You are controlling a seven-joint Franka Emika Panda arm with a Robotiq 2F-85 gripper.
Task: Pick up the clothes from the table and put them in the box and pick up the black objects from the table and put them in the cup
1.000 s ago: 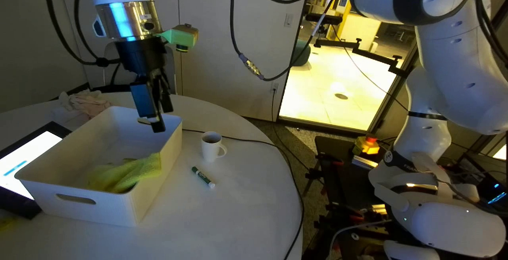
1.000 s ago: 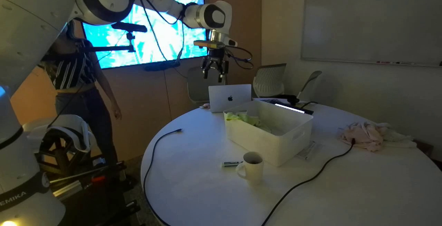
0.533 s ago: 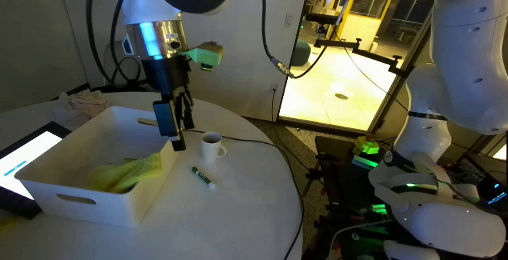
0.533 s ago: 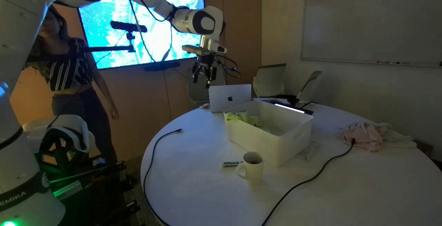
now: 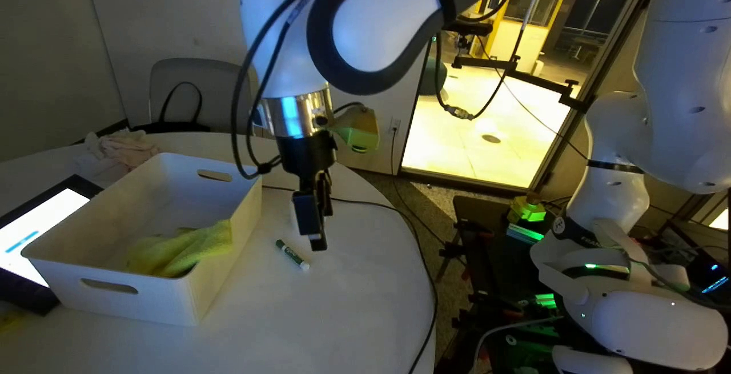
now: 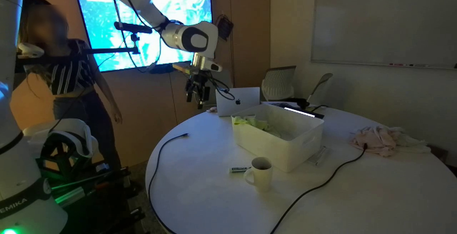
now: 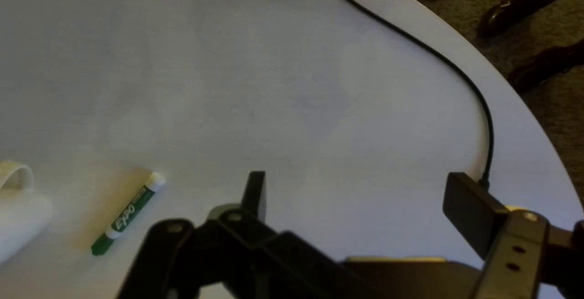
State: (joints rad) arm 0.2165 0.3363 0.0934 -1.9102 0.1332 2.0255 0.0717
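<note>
The gripper (image 7: 356, 187) hangs over the table surface (image 5: 342, 317), its jaws spread wide and holding nothing. A yellow-green cloth (image 5: 180, 251) lies in the box (image 5: 157, 300), by one corner; the cup (image 6: 263, 178) stands just beside the marker (image 7: 129, 214), between box and surface edge.

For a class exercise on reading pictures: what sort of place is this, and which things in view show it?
Most likely a meeting room, perhaps in an office or lab: an exterior view shows a large lit screen, a whiteboard and a big round table.
</note>
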